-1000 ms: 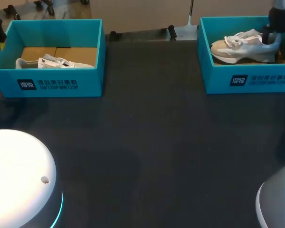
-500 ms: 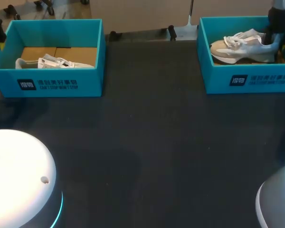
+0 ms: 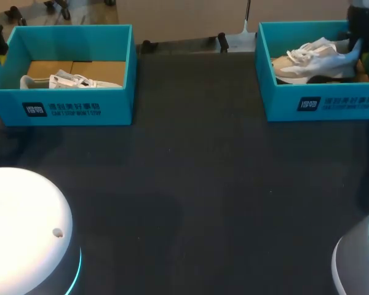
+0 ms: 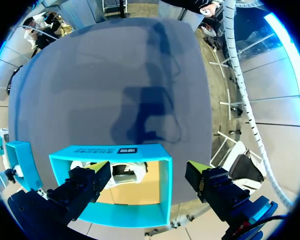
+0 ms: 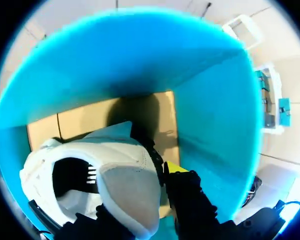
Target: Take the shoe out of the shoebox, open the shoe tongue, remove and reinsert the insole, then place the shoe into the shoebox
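Observation:
A white and beige shoe (image 3: 313, 61) lies in the right teal shoebox (image 3: 323, 103) at the far right, heel raised toward my right gripper (image 3: 357, 48). In the right wrist view, my right gripper (image 5: 140, 182) is shut on the shoe's heel (image 5: 127, 192); one yellow-tipped finger (image 5: 176, 167) presses outside the heel and the other is hidden inside the collar. My left gripper (image 4: 147, 172) hangs open above the left teal shoebox (image 4: 162, 200), which holds a second white shoe (image 4: 127, 172). In the head view, this left shoebox (image 3: 67, 107) and its shoe (image 3: 67, 80) sit at the far left.
Dark tabletop (image 3: 190, 184) stretches between and in front of the two boxes. The white rounded bases of my arms (image 3: 24, 233) fill the near corners. Brown cardboard (image 5: 105, 117) lines the floor of the right box, whose walls stand close around the right gripper.
My right gripper has closed on the shoe's heel and raised it, tilting the shoe and shifting it slightly left. The left arm has not moved.

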### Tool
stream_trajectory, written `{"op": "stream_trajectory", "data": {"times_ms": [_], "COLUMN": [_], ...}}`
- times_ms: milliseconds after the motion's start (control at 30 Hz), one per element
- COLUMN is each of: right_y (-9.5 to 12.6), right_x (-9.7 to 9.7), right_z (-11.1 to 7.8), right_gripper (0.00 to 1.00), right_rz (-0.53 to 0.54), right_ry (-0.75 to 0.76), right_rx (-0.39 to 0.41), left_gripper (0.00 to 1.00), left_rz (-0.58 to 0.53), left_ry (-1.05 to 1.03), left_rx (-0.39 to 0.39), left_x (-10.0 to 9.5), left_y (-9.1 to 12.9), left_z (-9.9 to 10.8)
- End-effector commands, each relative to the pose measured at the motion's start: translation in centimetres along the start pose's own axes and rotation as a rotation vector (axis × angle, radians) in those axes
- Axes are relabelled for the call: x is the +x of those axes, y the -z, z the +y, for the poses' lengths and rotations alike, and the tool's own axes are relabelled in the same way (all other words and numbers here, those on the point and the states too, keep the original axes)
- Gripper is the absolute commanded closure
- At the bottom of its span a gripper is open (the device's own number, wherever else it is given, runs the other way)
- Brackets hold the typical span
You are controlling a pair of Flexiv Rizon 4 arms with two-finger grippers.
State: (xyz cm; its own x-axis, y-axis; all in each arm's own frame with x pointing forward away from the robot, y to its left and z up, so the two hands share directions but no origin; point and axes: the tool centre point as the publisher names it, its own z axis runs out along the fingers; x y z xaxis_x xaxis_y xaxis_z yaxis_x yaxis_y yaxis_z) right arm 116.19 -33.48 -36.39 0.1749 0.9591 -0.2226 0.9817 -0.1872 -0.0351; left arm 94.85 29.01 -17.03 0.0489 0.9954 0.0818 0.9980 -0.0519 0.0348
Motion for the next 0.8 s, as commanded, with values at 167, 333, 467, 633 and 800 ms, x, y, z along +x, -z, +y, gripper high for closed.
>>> {"op": "stream_trajectory", "data": {"times_ms": [167, 333, 467, 633, 800], "right_y": [5.8, 9.4, 12.2, 13.0, 13.0], "right_x": [-2.2, -2.8, -3.2, -3.3, -3.3], "right_z": [-1.4, -1.7, -2.1, -2.4, -2.4], "right_gripper": [1.00, 1.00, 1.00, 1.00, 1.00], "right_rz": [-0.056, -0.103, -0.119, -0.117, -0.117], "right_ry": [-0.100, -0.137, -0.172, -0.185, -0.185], "right_rx": [-0.069, -0.118, -0.102, -0.102, -0.102], "left_gripper": [0.00, 0.00, 0.00, 0.00, 0.00], "left_rz": [0.003, 0.003, 0.003, 0.003, 0.003], "left_ry": [0.000, 0.000, 0.000, 0.000, 0.000], "left_rx": [-0.003, -0.003, -0.003, -0.003, -0.003], "left_x": [0.0, 0.0, 0.0, 0.0, 0.0], "left_y": [0.0, 0.0, 0.0, 0.0, 0.0], "left_z": [-0.2, -0.2, -0.2, -0.2, -0.2]}}
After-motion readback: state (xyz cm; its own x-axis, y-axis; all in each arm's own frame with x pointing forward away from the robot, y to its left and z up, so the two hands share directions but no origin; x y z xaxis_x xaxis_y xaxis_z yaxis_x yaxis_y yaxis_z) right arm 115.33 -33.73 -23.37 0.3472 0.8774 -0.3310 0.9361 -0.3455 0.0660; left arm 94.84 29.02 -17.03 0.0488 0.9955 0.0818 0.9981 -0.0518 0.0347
